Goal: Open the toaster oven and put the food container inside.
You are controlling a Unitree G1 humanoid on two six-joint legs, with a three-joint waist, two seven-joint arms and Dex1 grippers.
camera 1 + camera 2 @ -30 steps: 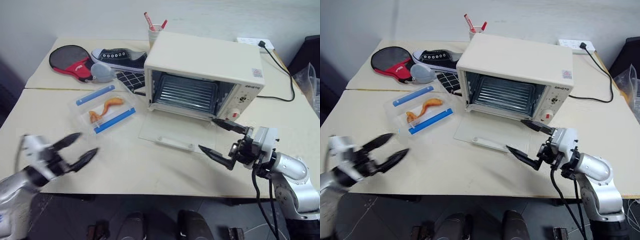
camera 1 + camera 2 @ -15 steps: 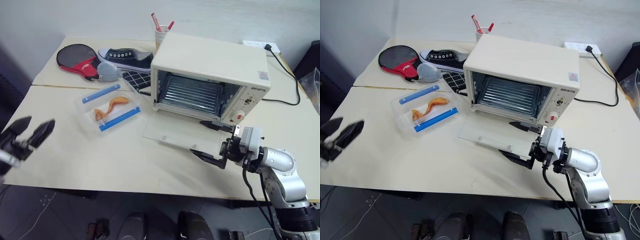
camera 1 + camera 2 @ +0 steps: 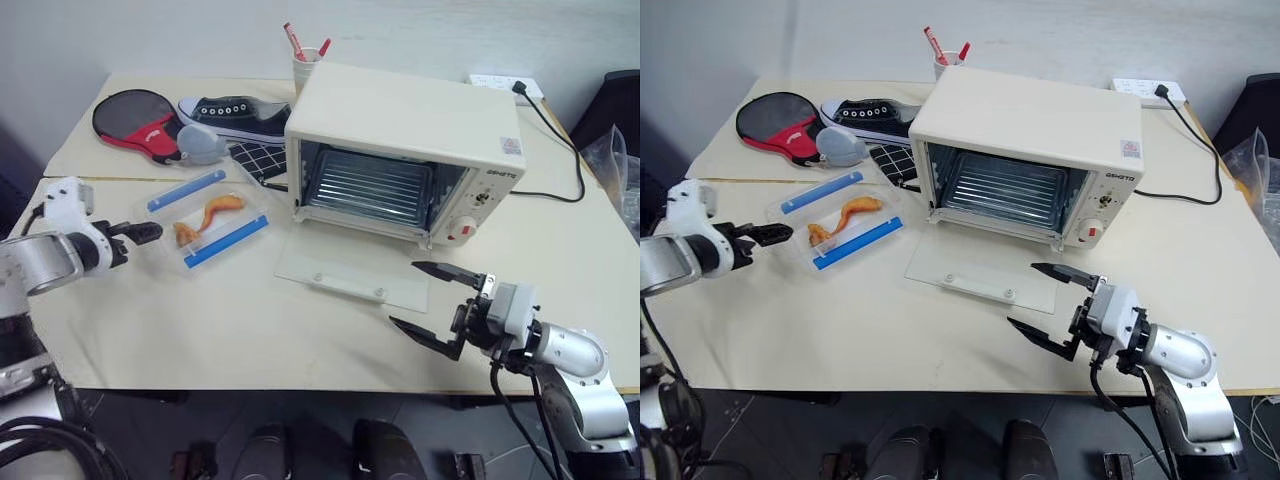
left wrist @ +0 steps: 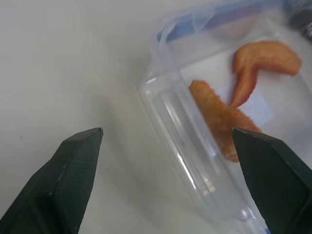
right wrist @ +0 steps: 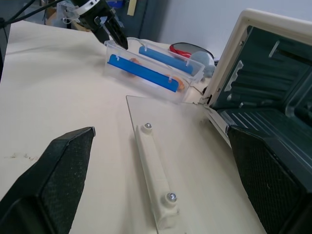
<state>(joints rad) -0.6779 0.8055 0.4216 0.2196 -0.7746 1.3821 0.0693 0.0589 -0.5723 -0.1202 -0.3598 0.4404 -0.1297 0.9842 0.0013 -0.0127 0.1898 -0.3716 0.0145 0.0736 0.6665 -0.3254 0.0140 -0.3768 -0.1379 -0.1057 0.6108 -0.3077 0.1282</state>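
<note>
Bench (image 3: 250, 320) first: a cream-coloured surface carrying everything I am working with. The boxy cream-white toaster oven (image 3: 405, 150) sits toward the far middle, its glass door (image 3: 352, 280) folded flat down onto the bench with the cream bar handle (image 5: 155, 187) facing up, and the wire rack (image 3: 372, 188) is exposed inside.

The flat rectangular clear plastic food container (image 3: 205, 218) with two blue side clips lies on the bench to the left of the oven, close beside the open door. I can see orange-brown food pieces (image 4: 229, 114) through its lid.

My left gripper (image 3: 140, 233) hangs just beside the container's left end, fingers spread wide. In the left wrist view the container's near corner lies between the two black fingertips (image 4: 73, 170) and slightly ahead of them; I cannot tell whether either finger touches the plastic.

My right gripper (image 3: 432, 298) hovers off the front right corner of the lowered glass door, fingers also spread wide and holding nothing. From its wrist view the door and handle lie between the fingers, with the container farther off beyond.

At the back left of the bench I see a red and black table-tennis paddle (image 3: 140, 118), a dark canvas sneaker (image 3: 232, 112) and a white cup of red pens (image 3: 306, 62).
</note>
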